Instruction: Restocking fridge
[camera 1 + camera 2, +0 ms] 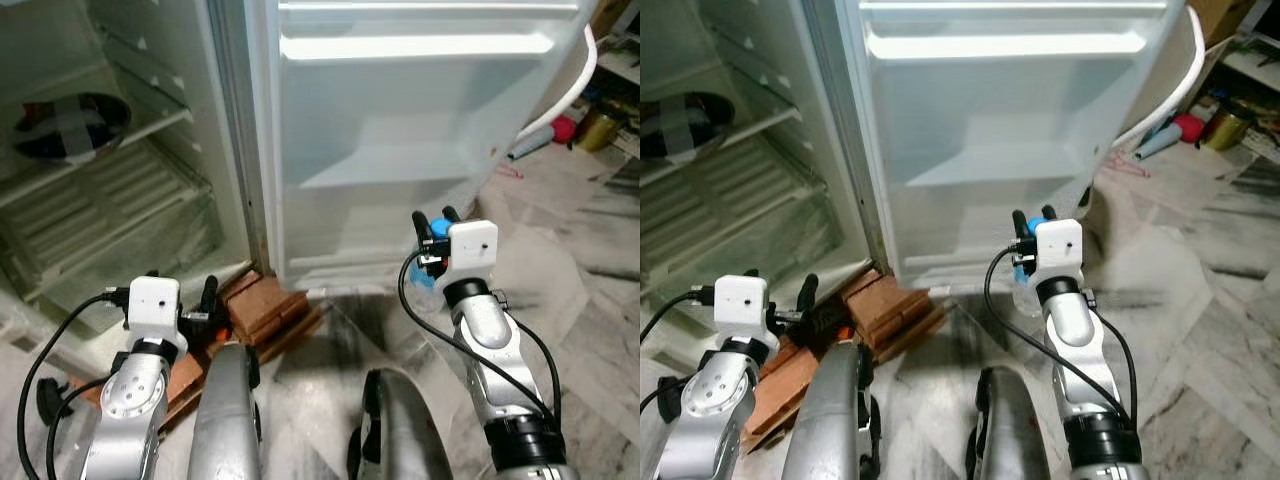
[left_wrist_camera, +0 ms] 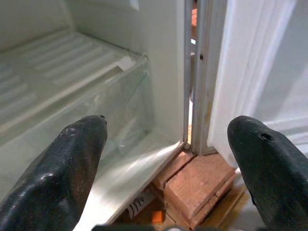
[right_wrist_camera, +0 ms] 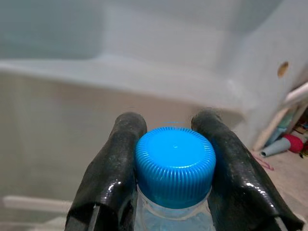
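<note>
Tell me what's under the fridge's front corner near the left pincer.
Stacked reddish bricks prop the fridge at its front corner, just ahead of the open left pincer. How far they run underneath is hidden.

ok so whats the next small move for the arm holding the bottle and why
Probably lift the right gripper up and forward toward the door shelf. Its fingers are shut on the bottle at the blue cap, and it hangs in front of the open fridge door, below that bare shelf. The left gripper is open near the bricks, so it plays no part.
</note>
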